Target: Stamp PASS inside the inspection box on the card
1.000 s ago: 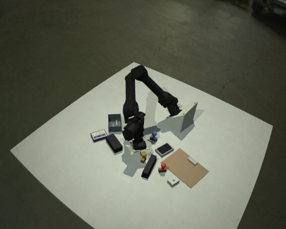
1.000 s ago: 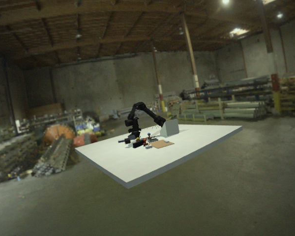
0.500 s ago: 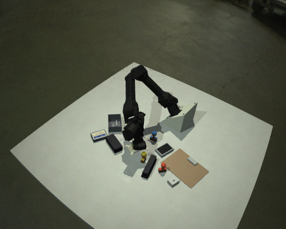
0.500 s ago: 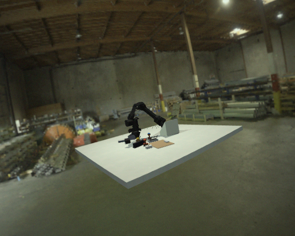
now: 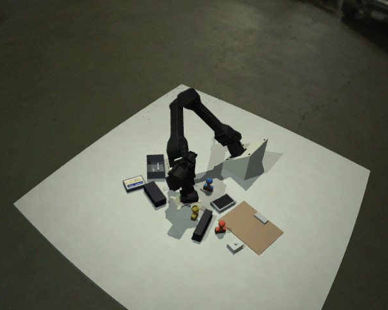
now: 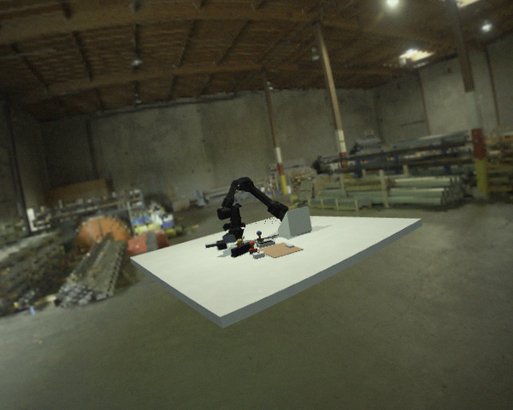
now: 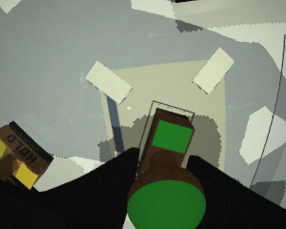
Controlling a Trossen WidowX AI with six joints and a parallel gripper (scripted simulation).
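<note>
My gripper (image 7: 163, 160) is shut on a brown stamp with a green round knob (image 7: 167, 205) and a green patch on its block. The stamp's lettering is hidden. It is over the cream card (image 7: 172, 78), inside the thin outlined box (image 7: 173, 107), close to its top and left lines. I cannot tell whether its face touches the card. Two pale tape strips lie on the card's upper corners. Any print under the stamp is hidden. The open ink pad (image 5: 222, 202), black in a pale tray, lies to the right of the gripper in the top view.
A yellow HOLD stamp (image 7: 21, 155) (image 5: 194, 212) stands close by the card. A blue stamp (image 5: 208, 184), a red stamp (image 5: 220, 227), black blocks (image 5: 154, 194) (image 5: 202, 225), a dark tray (image 5: 155, 178), a brown board (image 5: 251, 230) and a grey wedge (image 5: 254, 163) stand around.
</note>
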